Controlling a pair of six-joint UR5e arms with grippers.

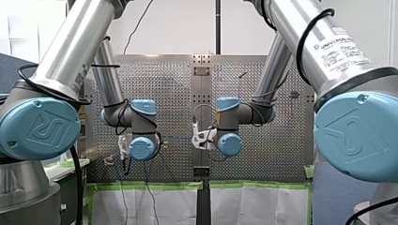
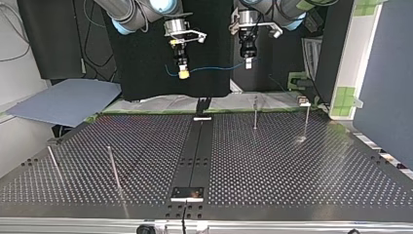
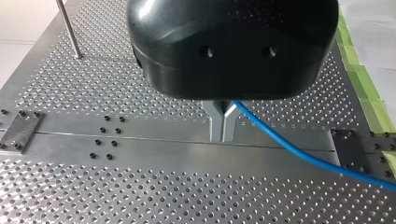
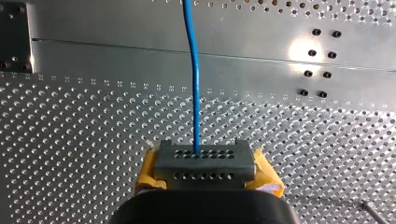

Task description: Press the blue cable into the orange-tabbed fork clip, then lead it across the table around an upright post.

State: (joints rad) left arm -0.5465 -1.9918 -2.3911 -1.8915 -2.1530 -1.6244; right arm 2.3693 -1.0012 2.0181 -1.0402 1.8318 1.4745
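Both arms are high over the counter, in the upper middle of the top view. My right pincer, yellow pads showing, is clenched on the blue cable, and my left pincer clamps the same cable a short way along. The cable hangs in a shallow sag between the two, well clear of the counter, with a short loose tail off the right pincer's outer side. In the left wrist view the metal fingers are pinched together and the cable runs out beside them. On the counter, an upright post stands right of centre, a second post stands further right, and two more posts stand at lower left.
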